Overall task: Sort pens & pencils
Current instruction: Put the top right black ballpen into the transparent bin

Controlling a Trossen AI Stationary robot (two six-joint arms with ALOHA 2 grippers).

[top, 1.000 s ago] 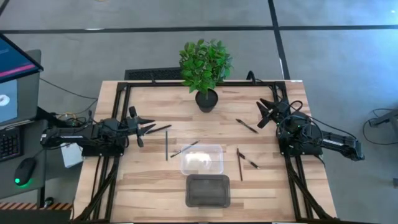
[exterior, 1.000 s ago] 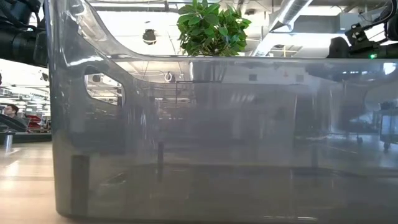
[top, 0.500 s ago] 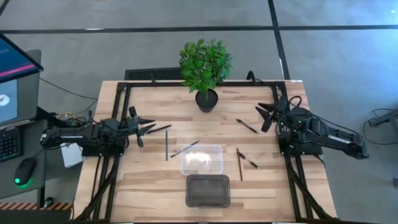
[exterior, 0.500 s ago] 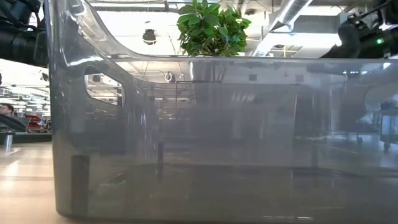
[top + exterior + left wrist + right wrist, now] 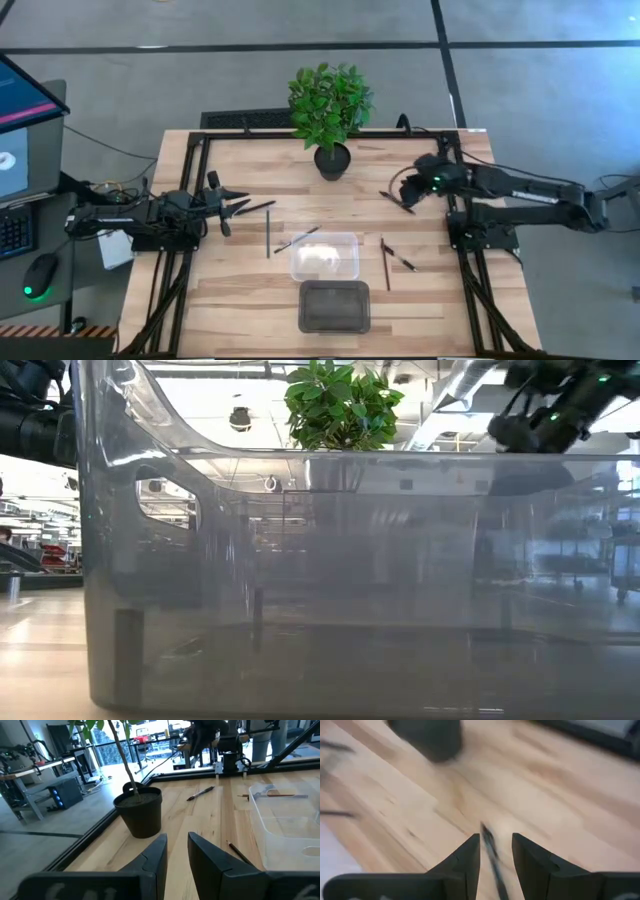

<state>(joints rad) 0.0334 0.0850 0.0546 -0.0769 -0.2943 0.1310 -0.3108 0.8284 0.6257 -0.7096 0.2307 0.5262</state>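
Nearest to you, at the front edge of the table (image 5: 240, 300), you see the dark smoky container (image 5: 334, 306); it fills almost the whole low view. Just behind it stands the clear container (image 5: 325, 256), with something pale inside that I cannot identify.

Around the clear container lie the things to sort. On its right side, one slim pencil (image 5: 386, 264) lies lengthwise, and a short pen (image 5: 402, 262) crosses close beside it. On its left side, another pencil (image 5: 268, 232) lies alone on the wood, and a thin stick (image 5: 297, 239) lies slanted, its end just at the container's corner. No pen or pencil shows inside either container.

Farther back on the left, the left gripper (image 5: 238, 206) is held up at the table's left side, pointing toward the middle. Its fingers (image 5: 156, 855) stand a little apart with nothing between them. A dark stick (image 5: 256, 209) lies just beside the tips in the high view.

On the right, the right gripper (image 5: 404, 192) reaches in over a pen (image 5: 396, 202) that lies behind the clear container. In the right wrist view this pen (image 5: 490, 849) shows in the gap between the fingers (image 5: 468, 860), which are apart and not closed on it.

At the far edge stands the potted plant (image 5: 330, 115).
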